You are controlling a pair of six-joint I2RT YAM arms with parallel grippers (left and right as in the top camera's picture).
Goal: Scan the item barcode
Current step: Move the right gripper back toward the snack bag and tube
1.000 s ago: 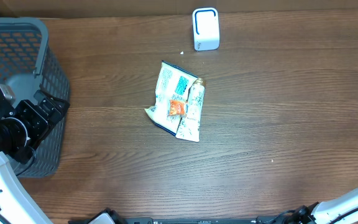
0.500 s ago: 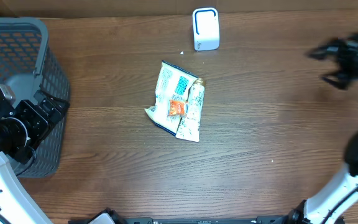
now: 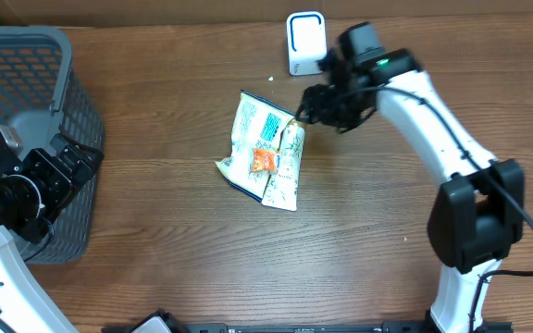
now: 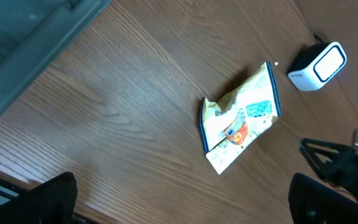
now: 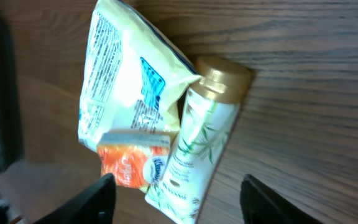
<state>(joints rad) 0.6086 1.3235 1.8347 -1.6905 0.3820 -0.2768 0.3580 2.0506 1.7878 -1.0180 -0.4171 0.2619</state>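
Scanning hasn't been started, nothing's been lifted yet. Right gripper [image 3: 308, 106] is moving in over the tube [image 5: 197, 143], jaws apart and empty; left gripper [image 4: 179, 193] is seen at 9 o'clock, jaws spread wide.

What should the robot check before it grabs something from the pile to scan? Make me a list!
1. Right gripper ready to grab: ok, jaws stand apart and hold nothing.
2. Right gripper near the pile: ok, it is nearing the gold cap of the tube.
3. Tube free to lift alone: not ok, it touches the pouch and the orange packet.
4. Barcode spotted: cannot tell, the print is too small to read.
5. Scanner in place: ok, upright beyond the pile.
6. Left gripper out of the way: ok, open, beside the basket.
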